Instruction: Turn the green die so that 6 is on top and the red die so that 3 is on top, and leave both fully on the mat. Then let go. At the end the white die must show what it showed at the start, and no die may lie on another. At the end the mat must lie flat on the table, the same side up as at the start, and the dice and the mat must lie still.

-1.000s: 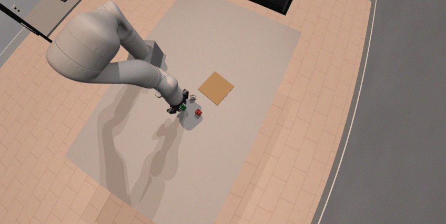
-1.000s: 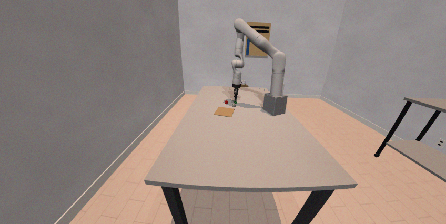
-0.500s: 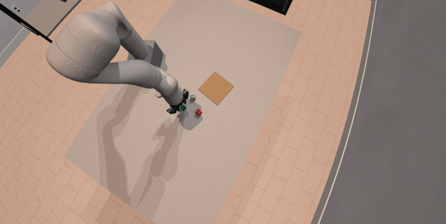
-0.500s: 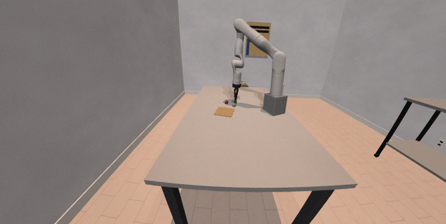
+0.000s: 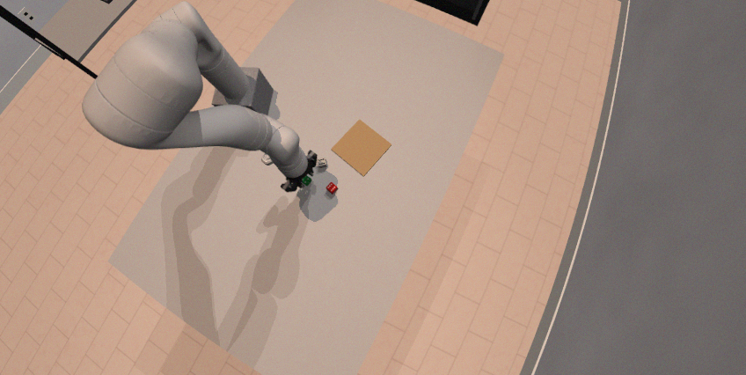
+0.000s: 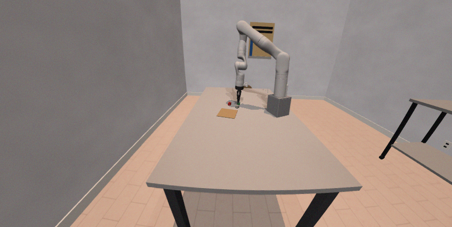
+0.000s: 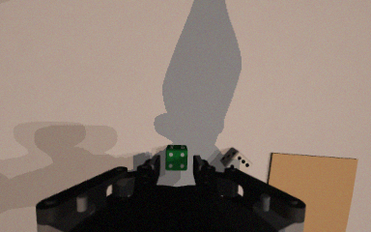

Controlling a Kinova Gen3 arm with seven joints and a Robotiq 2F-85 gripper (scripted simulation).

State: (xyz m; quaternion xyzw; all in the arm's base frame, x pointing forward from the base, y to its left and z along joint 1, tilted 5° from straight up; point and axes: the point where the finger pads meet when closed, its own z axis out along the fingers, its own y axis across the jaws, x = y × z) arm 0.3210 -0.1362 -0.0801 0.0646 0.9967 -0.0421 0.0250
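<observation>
The green die (image 5: 306,180) (image 7: 176,159) sits between the fingertips of my gripper (image 5: 301,177) (image 6: 238,102) (image 7: 176,163). The gripper is partly open, with a narrow gap on each side of the die in the wrist view. The die's face towards the wrist camera shows four pips. The red die (image 5: 332,187) (image 6: 229,103) lies on the table, off the mat, outside the wrist view. The white die (image 5: 321,163) (image 6: 237,106) (image 7: 234,158) lies beside the gripper, turned at an angle. The tan mat (image 5: 361,147) (image 6: 227,113) (image 7: 313,188) lies flat, with no die on it.
The grey table (image 5: 408,83) (image 6: 253,148) (image 7: 294,63) carries the dice, the mat and the arm's box-shaped base (image 5: 260,89) (image 6: 279,105). The white die is close to one finger, on the side towards the mat. The arm's shadows fall across the table.
</observation>
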